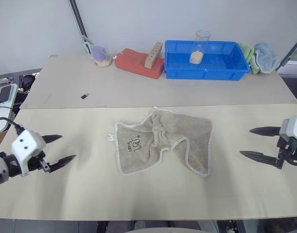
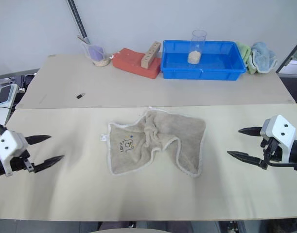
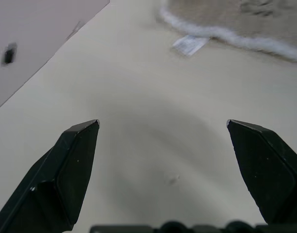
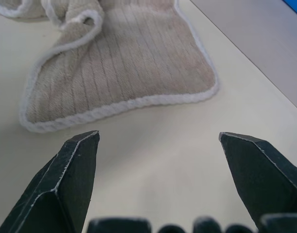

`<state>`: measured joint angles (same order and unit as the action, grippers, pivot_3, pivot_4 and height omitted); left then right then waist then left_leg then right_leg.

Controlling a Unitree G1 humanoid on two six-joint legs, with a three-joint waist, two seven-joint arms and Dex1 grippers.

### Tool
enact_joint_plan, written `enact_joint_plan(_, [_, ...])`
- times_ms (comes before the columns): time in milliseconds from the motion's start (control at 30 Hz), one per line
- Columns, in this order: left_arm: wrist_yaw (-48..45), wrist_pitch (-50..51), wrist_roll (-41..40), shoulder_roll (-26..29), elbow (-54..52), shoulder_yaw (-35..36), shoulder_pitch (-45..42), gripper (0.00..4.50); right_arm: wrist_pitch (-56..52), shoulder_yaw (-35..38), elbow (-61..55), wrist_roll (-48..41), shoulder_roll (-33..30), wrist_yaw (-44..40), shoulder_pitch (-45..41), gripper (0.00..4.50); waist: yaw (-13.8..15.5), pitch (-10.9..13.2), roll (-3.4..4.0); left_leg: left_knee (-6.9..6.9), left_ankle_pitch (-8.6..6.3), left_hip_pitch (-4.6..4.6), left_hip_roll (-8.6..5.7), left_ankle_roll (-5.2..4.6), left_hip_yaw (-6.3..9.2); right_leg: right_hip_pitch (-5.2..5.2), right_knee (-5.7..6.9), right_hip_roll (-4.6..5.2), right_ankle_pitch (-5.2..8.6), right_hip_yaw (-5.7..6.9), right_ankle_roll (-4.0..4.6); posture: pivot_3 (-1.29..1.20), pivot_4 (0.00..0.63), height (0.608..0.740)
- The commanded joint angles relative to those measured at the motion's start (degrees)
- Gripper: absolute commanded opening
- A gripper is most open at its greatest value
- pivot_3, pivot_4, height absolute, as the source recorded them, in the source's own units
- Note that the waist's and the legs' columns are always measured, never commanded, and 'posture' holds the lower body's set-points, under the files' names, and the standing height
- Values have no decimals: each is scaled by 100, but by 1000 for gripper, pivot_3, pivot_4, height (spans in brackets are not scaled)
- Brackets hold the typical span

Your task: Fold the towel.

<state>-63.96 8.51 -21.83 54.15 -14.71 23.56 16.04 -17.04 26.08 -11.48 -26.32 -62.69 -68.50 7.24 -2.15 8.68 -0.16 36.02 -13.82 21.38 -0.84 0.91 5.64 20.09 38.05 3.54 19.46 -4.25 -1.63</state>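
Head views: towel [image 1: 160, 141] lies crumpled on the counter [image 1: 90, 194], between the two grippers and apart from both. Left gripper [image 1: 61, 148] spread, empty, pointing at the towel's logo side. Right gripper [image 1: 251, 142] spread, empty, roughly as far off on the opposite side. The towel's long axis runs gripper to gripper.

Left wrist view: tag [image 3: 189, 44] and stitched edge ahead, beyond the fingertips.

Right wrist view: a flat hemmed corner lies ahead, nearer, likely the easier first pinch.
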Motion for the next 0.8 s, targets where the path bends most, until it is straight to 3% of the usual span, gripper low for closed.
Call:
enact_joint_plan(33, [-320, -250, 30, 53, -713, -621, -140, 4500, -421, 257, -788, -421, -56, 19, -60, 4355, 6, 0, 0, 0, 0, 0, 1, 0, -2, 0, 0, -2, 0, 1, 0, 0, 150, 740])
enact_joint_plan(333, [-176, -790, 1127, -555, -317, -2709, -1661, 4500, -1681, -104, -2495, -1204, -67, 496, -97, 4355, 117, -1, 1, 11, 0, 10, -10, 0, 1, -2, 1, -8, 0, 7, 0, 0, 150, 740])
enact_joint_plan(567, [-390, -1702, 1535, -694, 467, -3268, -1985, 4500, -2017, -231, -2832, -1232, -24, 716, -70, 4355, 120, -1, 0, 18, 0, 15, -14, -1, 7, 3, 3, -10, 0, 14, 0, 0, 150, 740])
enact_joint_plan(667, [-345, -1969, 1655, -756, 657, -3377, -2006, 3634, -2102, -283, -2923, -1171, 35, 840, 41, 4500, 131, -1, 0, 20, 0, 15, -13, -1, 9, 3, 3, -10, 0, 15, 0, 0, 150, 740])
enact_joint_plan(800, [-171, -2064, 1807, -901, 780, -3488, -2053, 1819, -2216, -468, -3025, -987, 89, 1125, 173, 4500, 137, -2, 1, 25, 0, 16, -14, -1, 11, 2, 5, -7, 0, 14, 0, 0, 150, 740])
